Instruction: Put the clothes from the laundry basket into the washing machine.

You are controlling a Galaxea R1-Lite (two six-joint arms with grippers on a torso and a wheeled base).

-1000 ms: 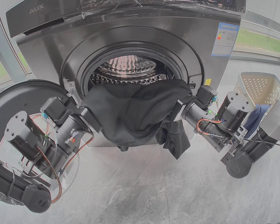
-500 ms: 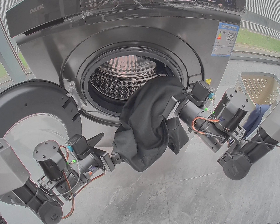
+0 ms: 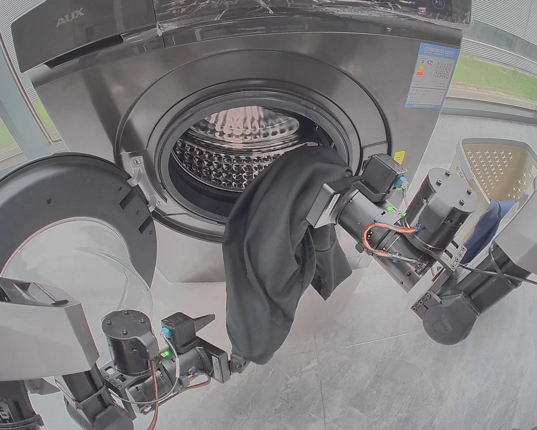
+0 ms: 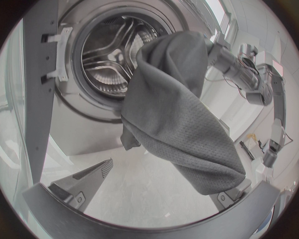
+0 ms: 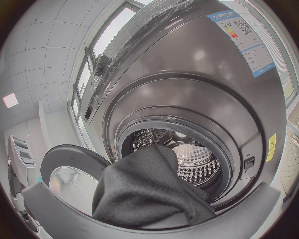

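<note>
L gripper (image 3: 237, 362) is pulled back in front of the washer, well above the floor (image 3: 336, 400). Its fingers (image 4: 90, 175) are spread wide and aren't pinching anything afaict. In the L wrist view one finger is bare. The other sits under the bottom end of the black garment (image 3: 272, 250), so the cloth just rests on it.

R gripper (image 3: 317, 203) is up at the lower right of the washer (image 3: 343, 79) opening. It's buried under the garment's top end, so I can't tell what its grip is doing tbh.

The garment hangs from there. Its top is bunched over the R gripper, right at the rim of the drum (image 3: 236, 140) mouth, but I can't tell if any of it is actually past the lip. Most of it is outside, draping down in front of the washer to the L gripper. Another flap dangles beneath the R wrist. In the R wrist view the cloth is piled up close, w/ the drum's shiny inside behind it.

The door (image 3: 47, 196) is swung fully open on the left side, beyond the L arm. The basket (image 3: 502, 168) is off to the right of the washer, behind the R arm, w/ a blue garment (image 3: 480, 230) in it.
</note>
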